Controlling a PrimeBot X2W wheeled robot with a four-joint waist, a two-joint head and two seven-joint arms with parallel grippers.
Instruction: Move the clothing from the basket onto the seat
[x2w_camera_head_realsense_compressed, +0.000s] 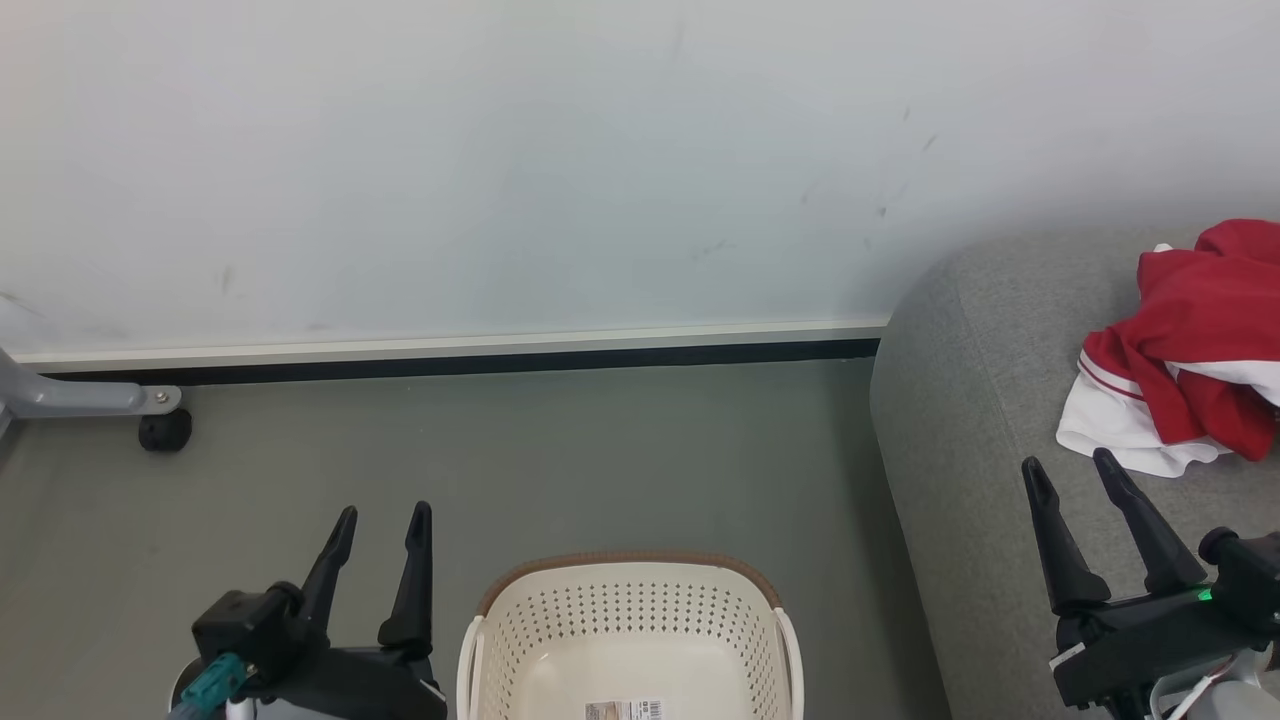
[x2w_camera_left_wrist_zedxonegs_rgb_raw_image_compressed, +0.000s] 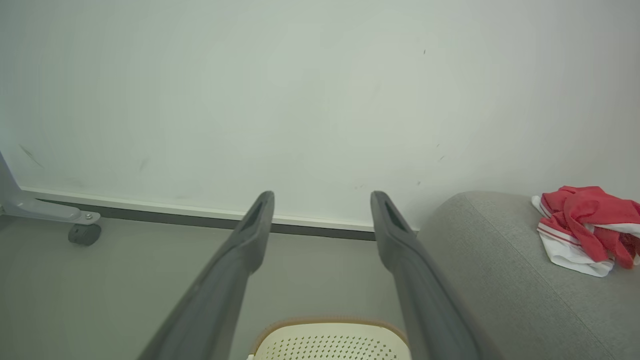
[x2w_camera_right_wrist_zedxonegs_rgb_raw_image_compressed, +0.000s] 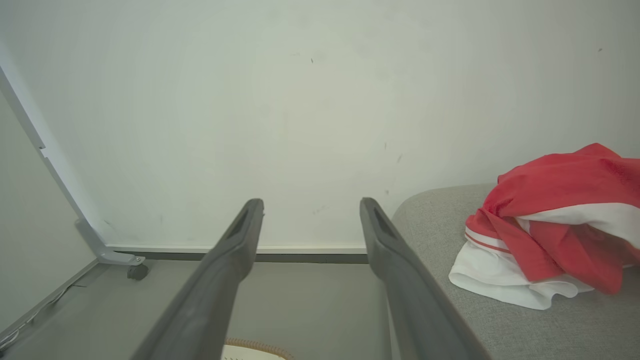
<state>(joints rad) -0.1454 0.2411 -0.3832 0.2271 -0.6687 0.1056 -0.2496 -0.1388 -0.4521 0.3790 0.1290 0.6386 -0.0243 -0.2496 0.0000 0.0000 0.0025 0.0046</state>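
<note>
The red and white clothing (x2w_camera_head_realsense_compressed: 1190, 350) is lying in a crumpled heap on top of the grey seat (x2w_camera_head_realsense_compressed: 960, 420), off to the robot's right, with a white panel and a thin striped edge spilling out at its near side. The cream basket (x2w_camera_head_realsense_compressed: 630, 600) is sitting on the grey floor (x2w_camera_head_realsense_compressed: 600, 460) just beside the seat, between the two arms, its pale bottom showing a small barcode sticker (x2w_camera_head_realsense_compressed: 623, 710). The left end effector (x2w_camera_head_realsense_compressed: 384, 510) is hanging over the floor just left of the basket, fingers spread wide and holding nothing. The right end effector (x2w_camera_head_realsense_compressed: 1067, 460) is hovering above the seat, near the clothing but apart from it, its fingers likewise standing wide with nothing between them. A black caster (x2w_camera_head_realsense_compressed: 165, 430) on a grey frame leg is standing by the wall (x2w_camera_head_realsense_compressed: 500, 150) at the far left.
</note>
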